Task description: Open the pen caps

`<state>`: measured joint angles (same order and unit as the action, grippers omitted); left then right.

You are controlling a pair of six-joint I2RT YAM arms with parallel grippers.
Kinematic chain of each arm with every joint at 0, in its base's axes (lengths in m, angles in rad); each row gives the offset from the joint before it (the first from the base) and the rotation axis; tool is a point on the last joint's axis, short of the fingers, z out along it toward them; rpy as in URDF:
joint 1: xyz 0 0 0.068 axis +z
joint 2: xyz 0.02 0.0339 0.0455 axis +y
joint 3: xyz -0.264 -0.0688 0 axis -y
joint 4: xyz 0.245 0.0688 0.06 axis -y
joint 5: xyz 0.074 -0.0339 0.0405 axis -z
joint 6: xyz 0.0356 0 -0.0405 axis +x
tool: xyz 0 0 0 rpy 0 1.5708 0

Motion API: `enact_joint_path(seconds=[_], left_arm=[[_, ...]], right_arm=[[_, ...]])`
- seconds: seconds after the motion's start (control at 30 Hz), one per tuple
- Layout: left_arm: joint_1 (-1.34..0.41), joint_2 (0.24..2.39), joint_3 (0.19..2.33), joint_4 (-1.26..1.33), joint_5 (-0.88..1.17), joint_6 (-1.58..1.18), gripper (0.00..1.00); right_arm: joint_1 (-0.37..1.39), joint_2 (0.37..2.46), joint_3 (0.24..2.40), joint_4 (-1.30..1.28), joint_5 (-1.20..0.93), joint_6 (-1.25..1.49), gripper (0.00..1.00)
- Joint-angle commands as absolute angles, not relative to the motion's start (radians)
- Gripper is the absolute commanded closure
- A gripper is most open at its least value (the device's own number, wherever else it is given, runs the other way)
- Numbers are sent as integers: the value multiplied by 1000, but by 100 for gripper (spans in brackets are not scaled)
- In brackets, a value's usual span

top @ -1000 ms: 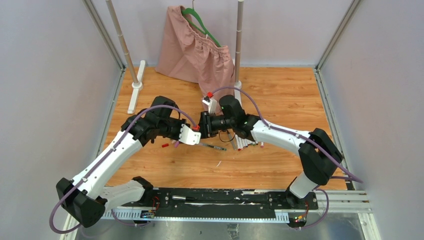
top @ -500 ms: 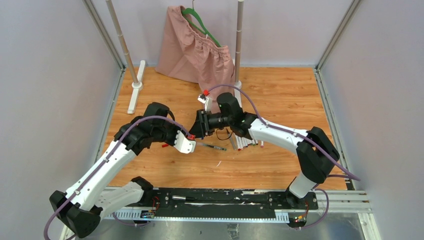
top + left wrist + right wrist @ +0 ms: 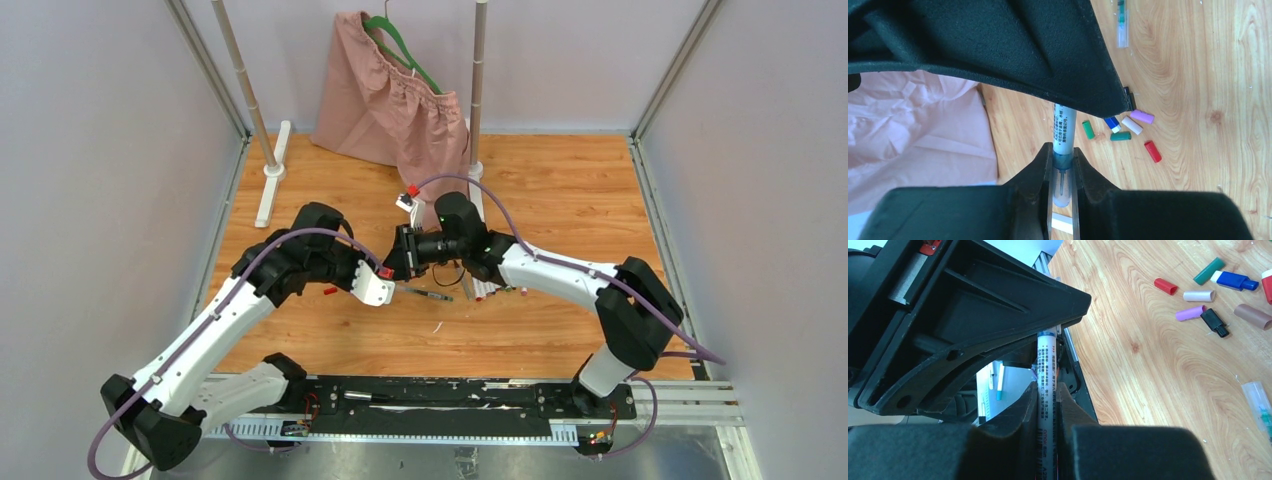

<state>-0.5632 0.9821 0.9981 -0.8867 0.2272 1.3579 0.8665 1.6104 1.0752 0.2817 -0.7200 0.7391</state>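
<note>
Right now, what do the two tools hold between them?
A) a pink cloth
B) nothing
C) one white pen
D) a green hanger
C: the left tool and the right tool are both clamped on the same white pen, as each wrist view shows.

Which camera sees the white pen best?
The left wrist view: the white plastic pen shows its printed barrel and blue end. The right wrist view shows mostly barrel; the top view hides it.

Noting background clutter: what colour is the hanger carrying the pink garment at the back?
Green. The hanger shows best in the top external view.
</note>
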Motion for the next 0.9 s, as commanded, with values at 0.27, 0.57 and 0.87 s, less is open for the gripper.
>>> enact_joint_path(seconds=[0.27,0.57,0.87], left_arm=[[-565,959,958,-862,58,1418,100],[-484,1037,977,-819,17,1432,100],[-474,1097,980,-739,-114,1424,100]], right_arm=[[869,1521,1004,192,-656,694,100],[871,1380,871,108,-616,663,100],[871,1302,851,-10,-569,617,100]])
